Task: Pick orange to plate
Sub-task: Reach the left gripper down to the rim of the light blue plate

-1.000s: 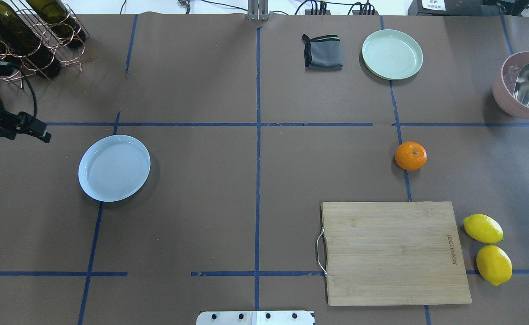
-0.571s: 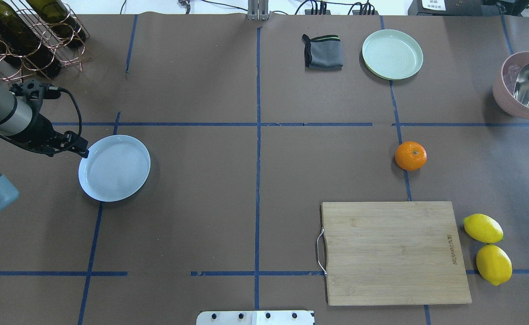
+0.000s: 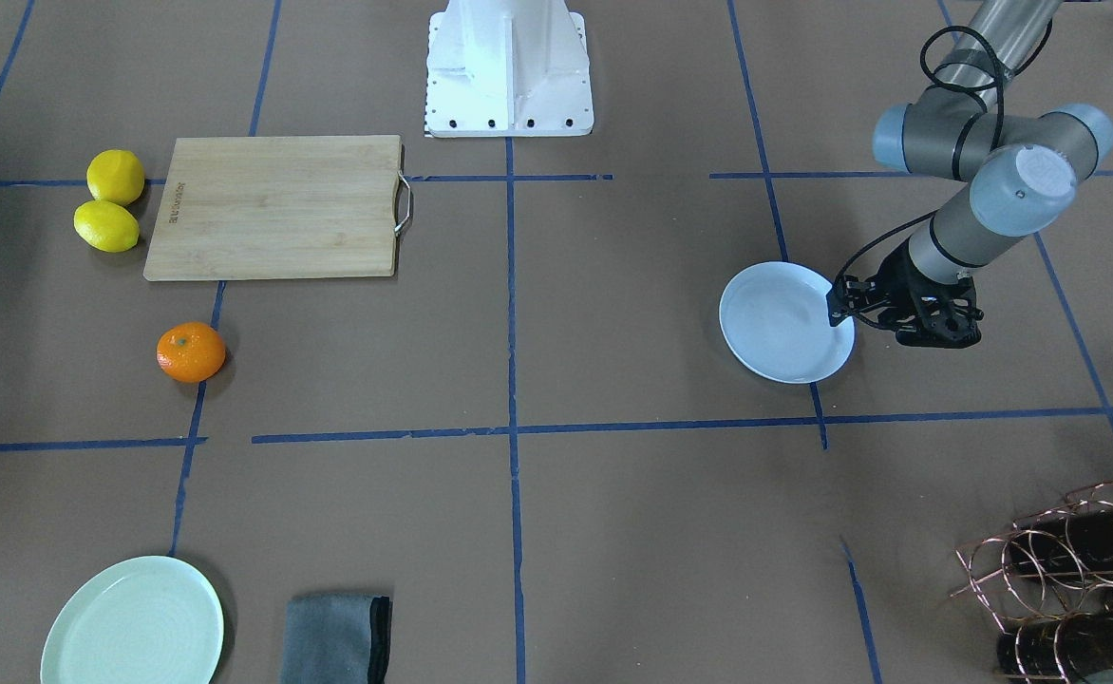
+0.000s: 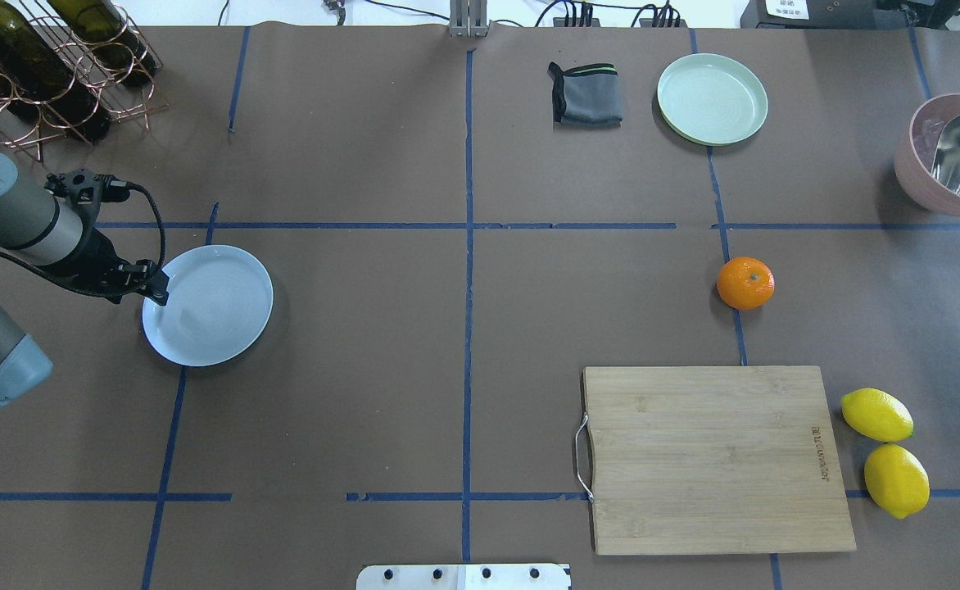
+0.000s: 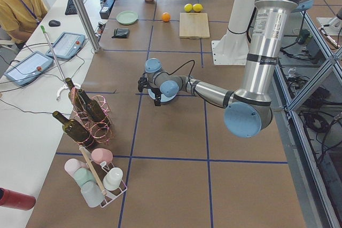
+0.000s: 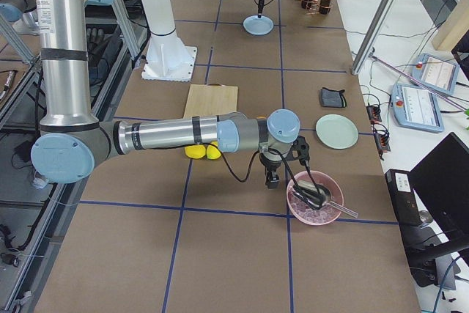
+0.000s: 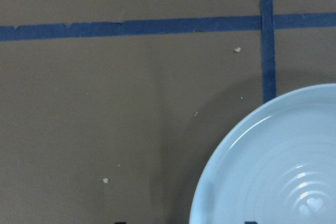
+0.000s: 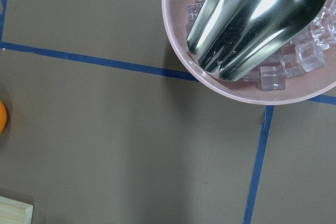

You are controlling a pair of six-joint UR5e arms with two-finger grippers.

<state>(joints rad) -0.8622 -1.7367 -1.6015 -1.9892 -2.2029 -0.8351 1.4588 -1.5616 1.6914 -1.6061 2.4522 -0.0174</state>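
The orange (image 4: 745, 283) lies on the brown table right of centre, beyond the cutting board; it also shows in the front view (image 3: 191, 351) and as a sliver at the right wrist view's left edge (image 8: 1, 117). The white plate (image 4: 210, 305) (image 3: 784, 323) sits on the left. My left gripper (image 4: 151, 288) (image 3: 846, 312) hangs over the plate's left rim (image 7: 210, 192), open, its tips wide apart with the rim between them. My right gripper (image 6: 271, 179) shows in the right side view and at the left view's top edge, beside the pink bowl, far from the orange; I cannot tell whether it is open or shut.
A bamboo cutting board (image 4: 713, 459) lies front right, with two lemons (image 4: 885, 447) beside it. A pale green plate (image 4: 712, 98) and a grey cloth (image 4: 585, 94) sit at the back. A pink bowl (image 4: 918, 176) with ice and a scoop is far right. A bottle rack (image 4: 46, 65) stands back left.
My left arm has swung in from the left edge, and its gripper now sits over the white plate's left rim. The orange and plate have not moved.
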